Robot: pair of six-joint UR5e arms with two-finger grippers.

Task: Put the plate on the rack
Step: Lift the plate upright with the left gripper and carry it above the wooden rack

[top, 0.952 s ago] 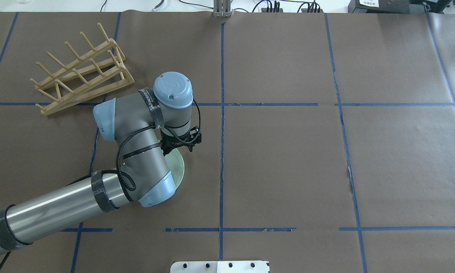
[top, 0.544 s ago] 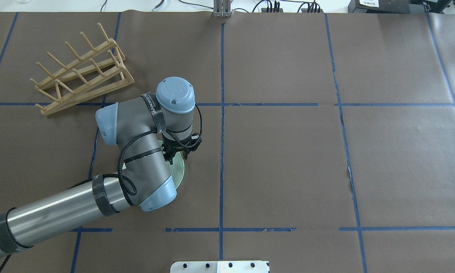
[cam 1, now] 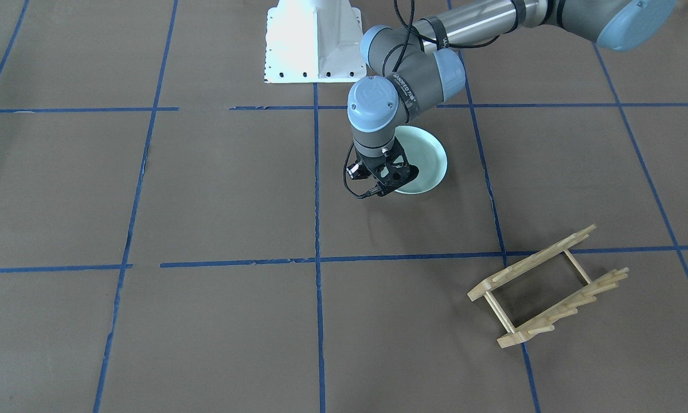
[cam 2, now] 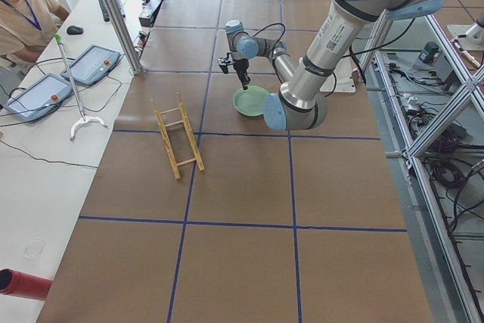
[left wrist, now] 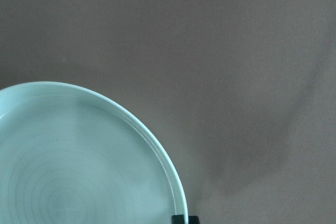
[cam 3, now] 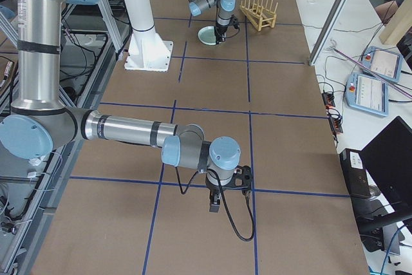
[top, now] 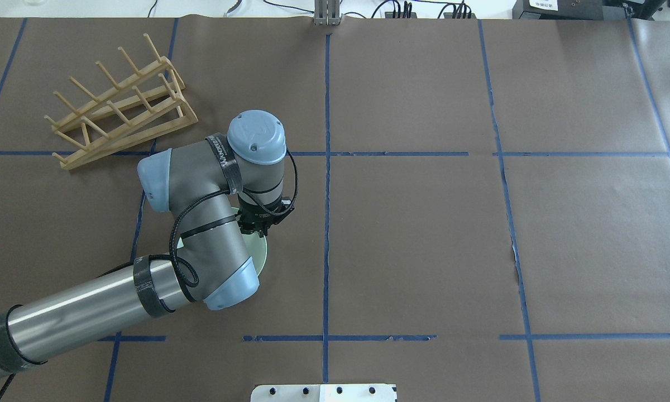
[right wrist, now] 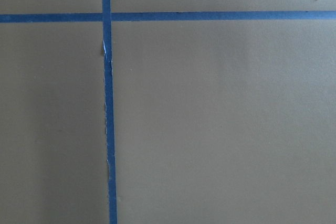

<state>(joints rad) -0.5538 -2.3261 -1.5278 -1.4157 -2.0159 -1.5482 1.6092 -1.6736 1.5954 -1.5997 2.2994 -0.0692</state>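
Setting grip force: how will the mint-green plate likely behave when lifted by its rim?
The plate looks rigid and glazed, so probably stiff but slippery. With the left hand on one rim edge only, it may tilt or pivot. It seems ceramic-like, so likely fragile if dropped.

Bright, even light; soft shadows; glare on the white base (cam 1: 312, 40); wrist views slightly soft.

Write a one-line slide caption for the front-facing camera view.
Left tool poised at the rim of the green plate, with the empty wooden rack standing apart.
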